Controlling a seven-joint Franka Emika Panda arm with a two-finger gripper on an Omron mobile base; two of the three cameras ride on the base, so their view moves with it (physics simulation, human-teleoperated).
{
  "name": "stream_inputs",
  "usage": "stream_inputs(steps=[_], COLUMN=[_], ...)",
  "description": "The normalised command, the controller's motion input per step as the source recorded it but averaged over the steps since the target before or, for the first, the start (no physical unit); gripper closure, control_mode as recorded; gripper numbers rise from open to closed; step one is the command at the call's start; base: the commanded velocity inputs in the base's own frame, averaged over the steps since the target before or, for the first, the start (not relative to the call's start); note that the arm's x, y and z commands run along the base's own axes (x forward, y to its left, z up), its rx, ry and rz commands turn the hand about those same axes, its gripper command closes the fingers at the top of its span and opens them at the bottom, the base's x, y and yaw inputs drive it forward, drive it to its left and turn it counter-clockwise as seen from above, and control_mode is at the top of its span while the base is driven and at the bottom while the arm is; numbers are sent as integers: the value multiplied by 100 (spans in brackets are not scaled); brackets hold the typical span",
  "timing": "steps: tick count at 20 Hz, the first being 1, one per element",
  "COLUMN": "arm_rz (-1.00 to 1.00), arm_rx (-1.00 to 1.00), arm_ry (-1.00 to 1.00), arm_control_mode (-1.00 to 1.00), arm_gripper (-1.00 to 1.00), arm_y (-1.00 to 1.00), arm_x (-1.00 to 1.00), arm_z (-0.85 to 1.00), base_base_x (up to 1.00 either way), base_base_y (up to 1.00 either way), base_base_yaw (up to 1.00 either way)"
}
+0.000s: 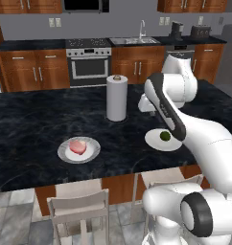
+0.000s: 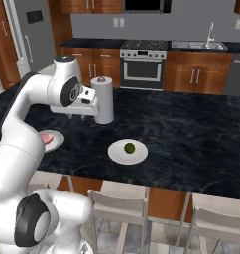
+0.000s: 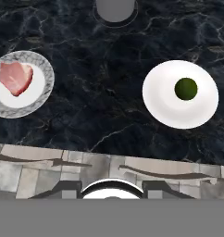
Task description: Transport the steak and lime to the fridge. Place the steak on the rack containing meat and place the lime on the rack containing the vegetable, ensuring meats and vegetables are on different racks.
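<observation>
The pink-red, white-marbled steak [image 3: 15, 77] lies on a grey-rimmed round plate [image 3: 41, 95], on the black marble counter [image 3: 100, 106]. In the hand view it sits below the pincer and off to the left. The small dark green lime [image 3: 186, 89] rests near the middle of a plain white round plate [image 3: 164, 104], below the pincer and to the right. The two plates are well apart, with bare counter between them.

A white paper-towel roll [image 1: 116, 98] stands upright on its holder, farther back on the counter than both plates; in the hand view its base shows at the upper edge, between the two plates.

The pincer hangs above the counter's near edge, looking straight down. Its fingertips are not clear in any view, so I cannot tell how far apart they stand; nothing can be seen between them. In the left base view the steak [image 1: 78, 146] is left of the arm and the lime [image 1: 164, 136] is right beside the white forearm. In the right base view the lime [image 2: 129, 147] lies lower right of the hand.

Pale chair backs [image 2: 119, 208] stand under the counter's near edge.
</observation>
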Motion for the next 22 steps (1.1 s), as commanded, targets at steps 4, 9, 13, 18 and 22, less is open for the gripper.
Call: stream_inputs(steps=[4,9,13,18,22], arm_rz=[0,2,0,0,0], arm_rx=[0,0,0,-5,-9], arm_ry=[-3,-20,-3,0,0], arm_control_mode=[-100,-100,-100,-100,-100], arm_gripper=[-100,-100,-100,-100,-100], arm_y=[0,0,-8,-16,-34], arm_x=[-31,-93,-91,-32,0], arm_z=[0,0,-2,-16,-21], base_base_x=[0,0,0,0,0], base_base_y=[0,0,0,0,0], base_base_yaw=[0,0,0,0,0])
